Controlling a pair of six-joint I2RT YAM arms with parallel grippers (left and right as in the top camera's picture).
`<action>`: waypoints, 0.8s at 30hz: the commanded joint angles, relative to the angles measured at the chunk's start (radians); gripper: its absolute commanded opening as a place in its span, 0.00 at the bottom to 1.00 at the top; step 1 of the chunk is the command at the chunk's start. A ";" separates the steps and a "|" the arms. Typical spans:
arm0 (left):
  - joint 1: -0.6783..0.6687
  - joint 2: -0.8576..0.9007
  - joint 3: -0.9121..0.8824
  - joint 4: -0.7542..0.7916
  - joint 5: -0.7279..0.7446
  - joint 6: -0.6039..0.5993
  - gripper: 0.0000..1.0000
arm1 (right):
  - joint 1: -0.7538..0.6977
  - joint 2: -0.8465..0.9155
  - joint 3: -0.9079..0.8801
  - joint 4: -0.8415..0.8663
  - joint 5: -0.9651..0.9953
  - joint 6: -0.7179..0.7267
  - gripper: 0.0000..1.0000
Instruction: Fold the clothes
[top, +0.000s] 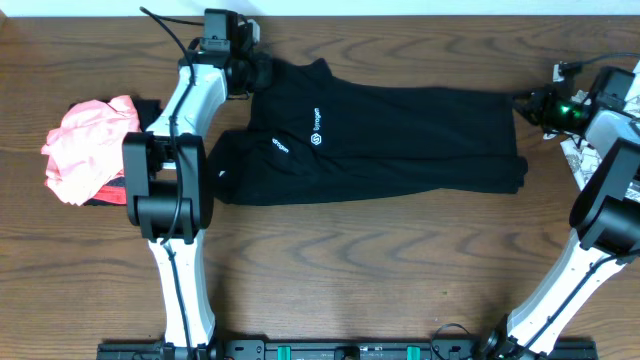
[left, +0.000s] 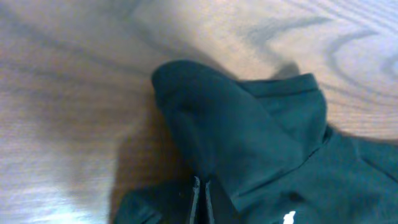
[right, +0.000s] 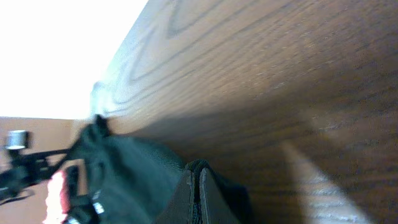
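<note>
The clothes' large black garment (top: 400, 140), with small white logo prints, lies spread flat across the middle of the table. My left gripper (top: 260, 72) sits at its far left corner. In the left wrist view its jaws (left: 203, 190) are shut, with a raised fold of the black fabric (left: 249, 124) pinched between them. My right gripper (top: 523, 103) is at the garment's far right corner. The right wrist view shows that gripper (right: 198, 173) shut on the black hem (right: 137, 177), which wraps over the fingertips.
A crumpled coral-pink garment (top: 85, 145) lies at the left edge, beside the left arm. A bit of white patterned cloth (top: 572, 155) shows by the right arm. Brown wooden table (top: 380, 260) stretches in front of the black garment.
</note>
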 joint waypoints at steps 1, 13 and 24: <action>0.023 -0.086 0.006 -0.037 0.011 0.003 0.06 | -0.021 0.017 0.002 0.000 -0.153 0.024 0.01; 0.039 -0.198 0.006 -0.146 0.045 0.002 0.06 | -0.039 0.016 0.002 -0.091 -0.325 0.023 0.01; 0.040 -0.194 0.005 -0.196 0.031 0.024 0.06 | -0.062 0.016 0.001 -0.140 -0.446 0.032 0.01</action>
